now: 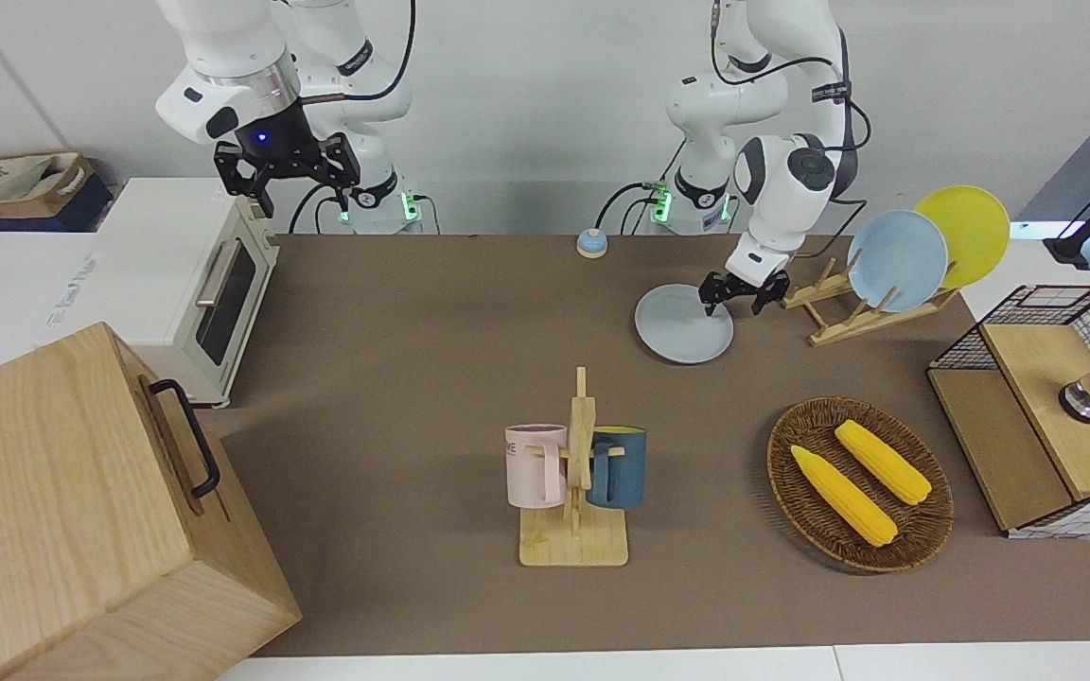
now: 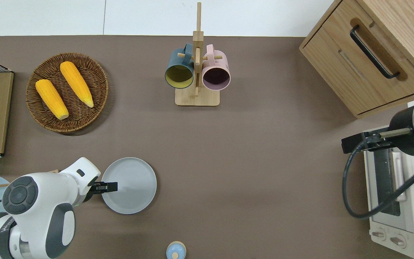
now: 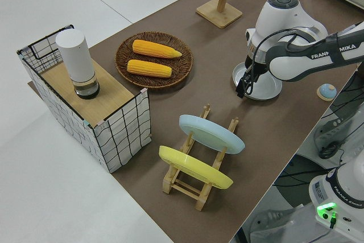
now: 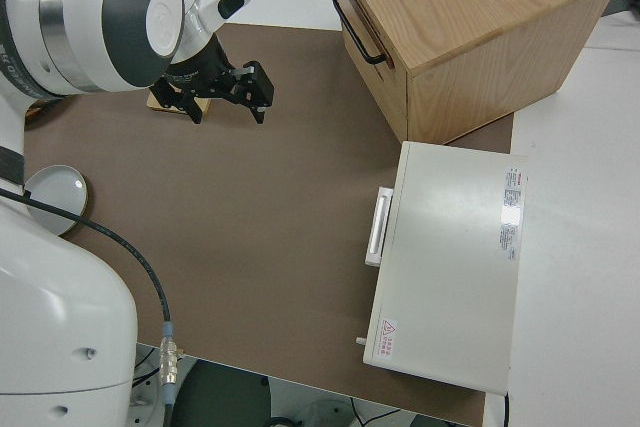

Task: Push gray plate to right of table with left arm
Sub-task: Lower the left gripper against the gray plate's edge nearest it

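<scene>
The gray plate [image 1: 684,324] lies flat on the brown table [image 1: 413,331], toward the left arm's end; it also shows in the overhead view [image 2: 128,185] and the left side view [image 3: 263,81]. My left gripper [image 1: 732,297] is low, with its fingers apart, at the plate's rim on the side toward the left arm's end. In the overhead view my left gripper [image 2: 113,186] reaches just over that rim. It holds nothing. My right gripper [image 1: 288,180] is open, empty and parked.
A wooden rack holds a sky-blue plate [image 1: 897,260] and a yellow plate [image 1: 966,232] beside the left gripper. A wicker basket with corn [image 1: 859,482], a mug tree [image 1: 575,473], a blue bell [image 1: 590,244], a toaster oven [image 1: 195,284] and a wooden cabinet [image 1: 81,511] stand around.
</scene>
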`<action>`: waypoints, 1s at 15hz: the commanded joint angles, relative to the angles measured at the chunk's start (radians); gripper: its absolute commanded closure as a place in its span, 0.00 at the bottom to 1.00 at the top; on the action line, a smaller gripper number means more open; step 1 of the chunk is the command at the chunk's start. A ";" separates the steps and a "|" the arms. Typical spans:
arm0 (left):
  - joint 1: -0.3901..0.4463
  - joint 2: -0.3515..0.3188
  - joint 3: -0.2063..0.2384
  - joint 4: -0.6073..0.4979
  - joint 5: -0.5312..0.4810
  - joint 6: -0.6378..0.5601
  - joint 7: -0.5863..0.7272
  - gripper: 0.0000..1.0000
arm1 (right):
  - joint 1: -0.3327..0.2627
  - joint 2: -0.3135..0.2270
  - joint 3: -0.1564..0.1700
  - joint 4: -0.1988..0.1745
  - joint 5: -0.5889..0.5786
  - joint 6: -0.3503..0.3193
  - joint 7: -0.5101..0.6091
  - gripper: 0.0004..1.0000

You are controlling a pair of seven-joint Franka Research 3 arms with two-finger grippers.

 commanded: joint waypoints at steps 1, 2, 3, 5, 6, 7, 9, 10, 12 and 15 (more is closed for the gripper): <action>-0.019 0.023 0.011 -0.024 -0.020 0.066 0.016 0.02 | -0.011 -0.008 0.004 -0.001 0.008 -0.012 -0.003 0.02; -0.019 0.026 0.011 -0.025 -0.020 0.071 0.016 0.02 | -0.011 -0.008 0.004 0.001 0.008 -0.012 -0.003 0.02; -0.019 0.026 0.011 -0.027 -0.020 0.072 0.016 0.03 | -0.011 -0.008 0.006 -0.001 0.010 -0.012 -0.003 0.02; -0.019 0.028 0.011 -0.028 -0.020 0.075 0.016 0.16 | -0.011 -0.008 0.006 0.001 0.008 -0.012 -0.003 0.02; -0.019 0.031 0.011 -0.028 -0.020 0.075 0.016 0.36 | -0.011 -0.008 0.004 -0.001 0.008 -0.012 -0.001 0.02; -0.019 0.031 0.010 -0.028 -0.020 0.075 0.016 0.56 | -0.011 -0.008 0.004 0.001 0.008 -0.012 -0.003 0.02; -0.018 0.031 0.010 -0.028 -0.020 0.075 0.015 0.83 | -0.011 -0.008 0.006 -0.001 0.008 -0.012 -0.003 0.02; -0.018 0.031 0.010 -0.028 -0.020 0.075 0.015 0.93 | -0.011 -0.008 0.006 -0.001 0.008 -0.012 -0.003 0.02; -0.019 0.032 0.010 -0.028 -0.020 0.077 0.015 1.00 | -0.011 -0.008 0.006 -0.001 0.008 -0.012 -0.003 0.02; -0.019 0.041 0.005 -0.028 -0.020 0.094 0.010 1.00 | -0.011 -0.008 0.004 0.001 0.008 -0.012 -0.003 0.02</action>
